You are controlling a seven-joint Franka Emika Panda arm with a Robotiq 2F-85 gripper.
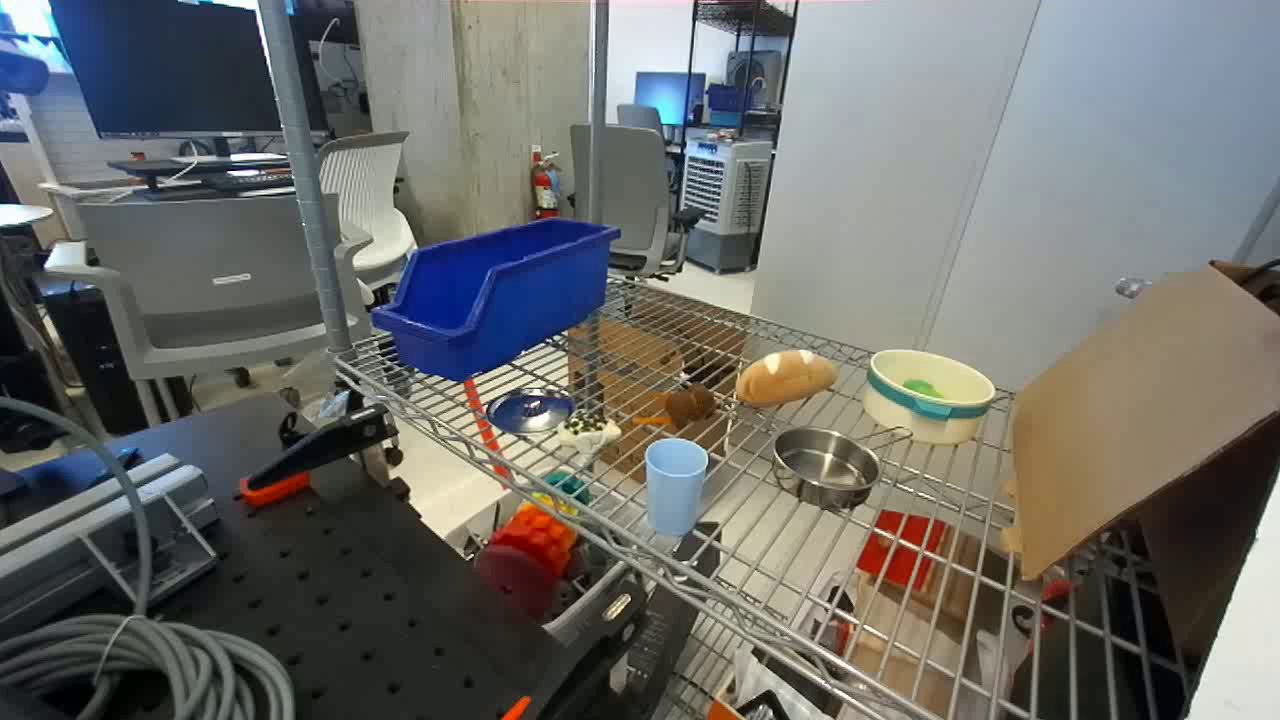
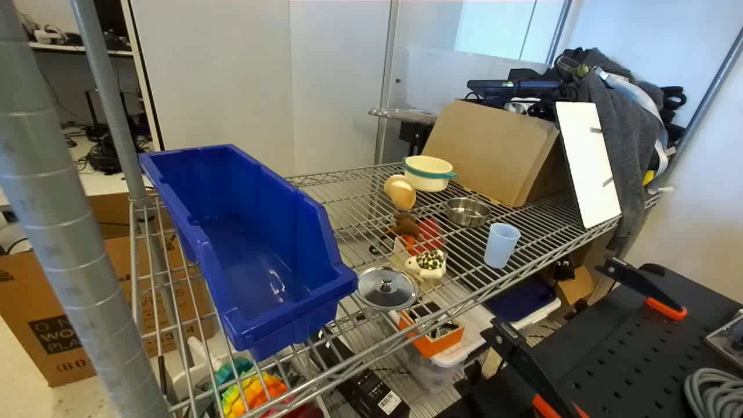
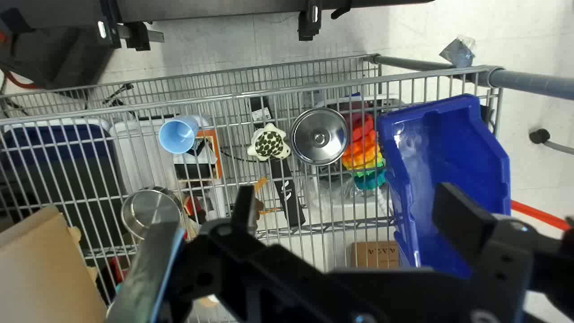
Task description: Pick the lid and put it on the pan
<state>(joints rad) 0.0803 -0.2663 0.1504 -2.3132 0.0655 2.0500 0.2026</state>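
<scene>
1. My black two-fingered gripper (image 3: 345,197) hangs above the silver wire shelf (image 3: 233,96), fingers spread wide.
2. One finger overlaps the long blue plastic bin (image 3: 441,157) in my wrist view.
3. Ahead of the gap between my fingertips, the round shiny silver lid (image 3: 319,137) lies flat on the wires.
4. Beside it, ahead of my other finger, is the white toy turtle with spotted shell (image 3: 269,143).
5. Well outside that finger, apart from the lid, the small shallow round steel pan (image 3: 151,210) rests on the wires.
</scene>
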